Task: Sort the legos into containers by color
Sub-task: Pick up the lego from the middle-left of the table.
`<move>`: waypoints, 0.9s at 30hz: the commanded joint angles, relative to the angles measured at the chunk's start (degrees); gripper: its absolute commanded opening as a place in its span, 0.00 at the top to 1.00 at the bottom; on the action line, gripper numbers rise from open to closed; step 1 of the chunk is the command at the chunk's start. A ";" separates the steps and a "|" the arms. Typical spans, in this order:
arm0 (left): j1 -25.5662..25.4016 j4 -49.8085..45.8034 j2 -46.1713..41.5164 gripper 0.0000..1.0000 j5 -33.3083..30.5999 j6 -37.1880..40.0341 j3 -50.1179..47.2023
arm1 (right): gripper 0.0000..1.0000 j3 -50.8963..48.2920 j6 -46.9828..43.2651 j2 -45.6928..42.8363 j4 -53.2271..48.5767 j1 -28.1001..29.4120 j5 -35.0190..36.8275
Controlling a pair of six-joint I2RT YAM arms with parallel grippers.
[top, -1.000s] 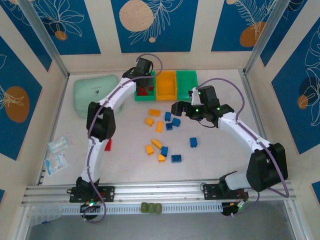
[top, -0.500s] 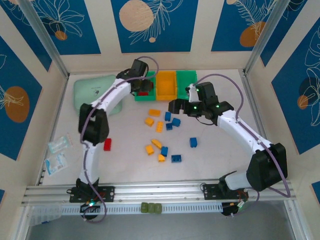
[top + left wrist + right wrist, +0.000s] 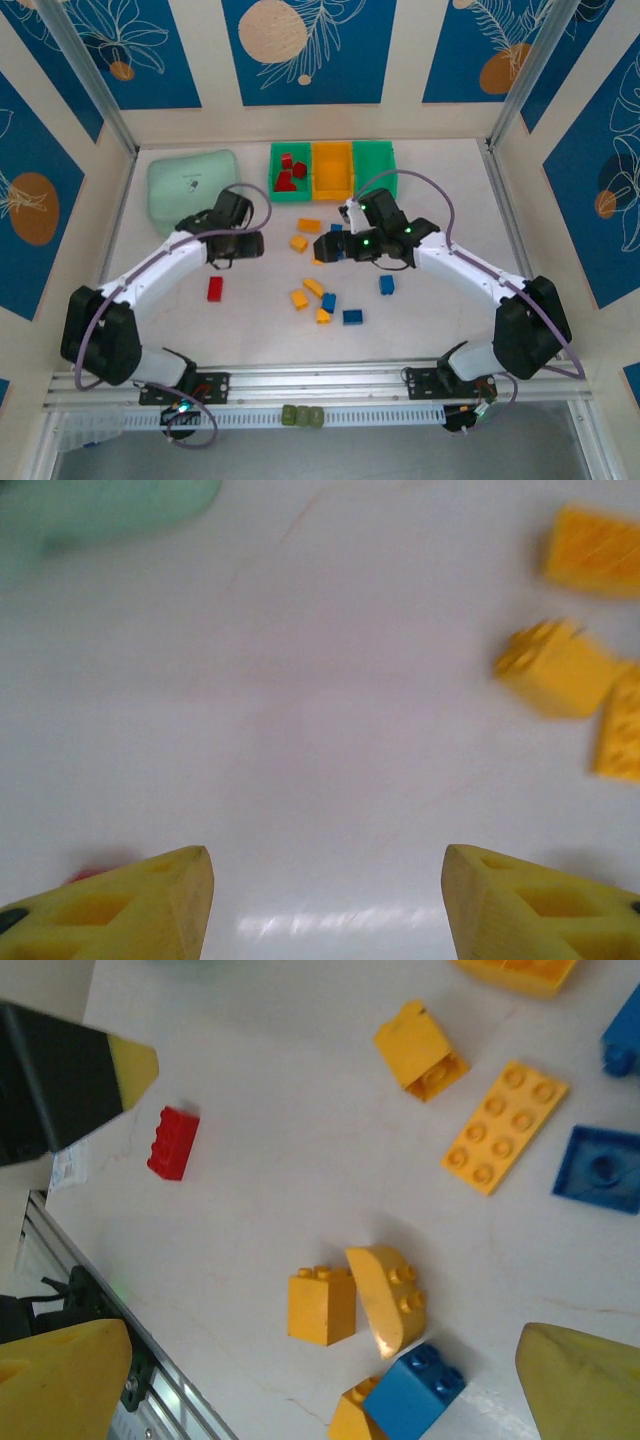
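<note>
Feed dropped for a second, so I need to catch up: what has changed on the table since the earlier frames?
The left gripper pulled back from the left green bin to bare table, open and empty. The right gripper slid left and nearer the arm bases, over the loose bricks, also open. The loose bricks and the three bins stayed put.

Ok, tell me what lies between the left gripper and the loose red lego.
Nothing: in the top view, only bare table separates the left gripper from the red lego.
</note>
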 commanded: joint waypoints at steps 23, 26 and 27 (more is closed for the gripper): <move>3.08 3.87 1.47 0.38 -5.64 -10.29 -17.86 | 0.01 -1.35 1.44 2.53 1.90 2.68 1.28; 3.16 4.69 -1.53 0.38 -6.31 -10.78 -18.97 | 0.01 -0.80 1.46 2.89 1.91 2.48 0.89; 3.32 4.73 -2.48 0.38 -6.18 -10.81 -19.17 | 0.01 -0.61 1.48 3.06 2.00 2.48 0.92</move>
